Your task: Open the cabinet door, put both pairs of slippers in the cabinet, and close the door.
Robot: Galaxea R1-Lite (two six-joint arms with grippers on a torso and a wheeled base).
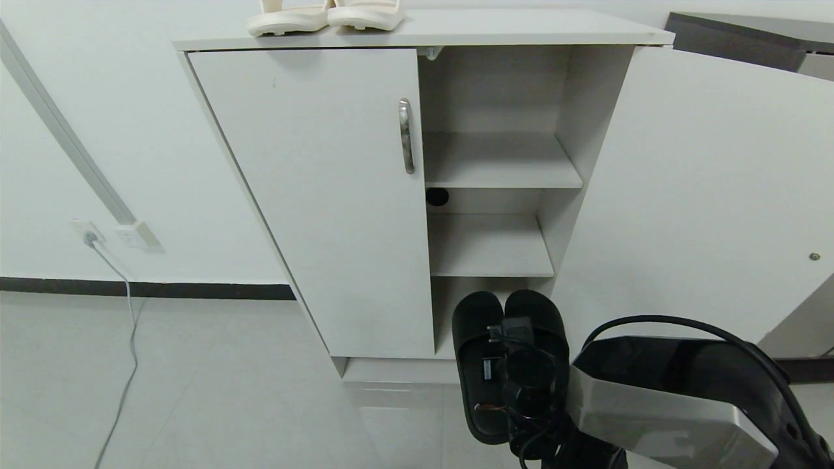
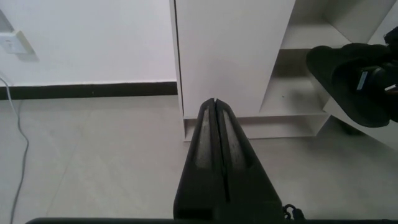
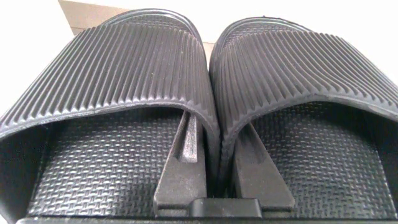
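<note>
Jaws of right gripper (image 3: 219, 134) clamp black slippers (image 1: 477, 326), seemingly before bottom compartment (image 1: 443, 303) beside closed door (image 1: 313, 195); left gripper (image 2: 214, 107) clenched.

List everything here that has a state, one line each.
Right cabinet door: open, swung wide.
Left cabinet door: shut.
Black slippers: held side by side, off the floor, in front of the open side.
Cream slippers: lying on the cabinet top.
Right gripper: shut on the black slippers, one finger inside each.
Left gripper: shut, holding nothing.
Wall plug: plugged in.
</note>
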